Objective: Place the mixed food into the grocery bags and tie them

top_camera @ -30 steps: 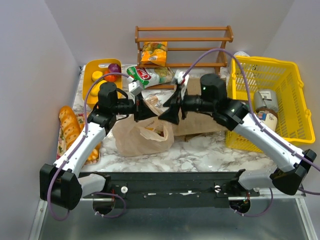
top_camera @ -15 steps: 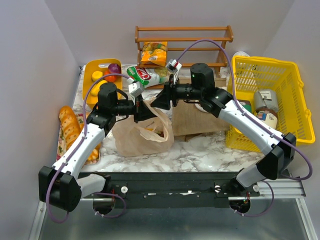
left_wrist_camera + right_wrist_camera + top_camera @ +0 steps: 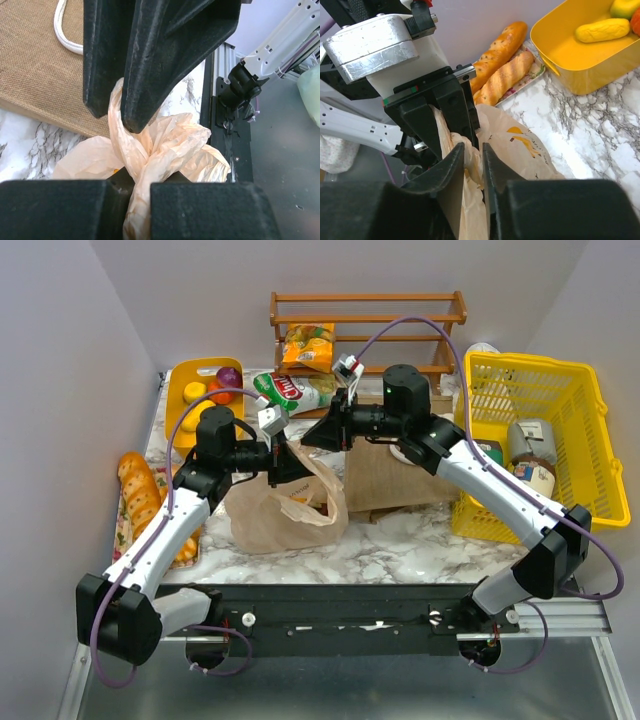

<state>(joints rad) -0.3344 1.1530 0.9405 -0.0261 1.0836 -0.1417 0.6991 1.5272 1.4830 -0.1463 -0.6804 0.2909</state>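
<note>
Now | left fingers (image 3: 75,210) clamped on peach bag (image 3: 170,145) | right fingers (image 3: 445,185) pinching it too | grips clear only from wrists

Bright, even light falls from overhead, leaving only soft shadows on the white-and-grey marble tabletop (image 3: 400,540). Right at my left hand (image 3: 136,187) my black fingers (image 3: 210,210) blur, while the thin translucent peach-orange plastic bag (image 3: 165,145) just beyond them glows sharp. Ahead of my right hand (image 3: 473,150), the silver metal casing of my left wrist camera glares white.
</note>
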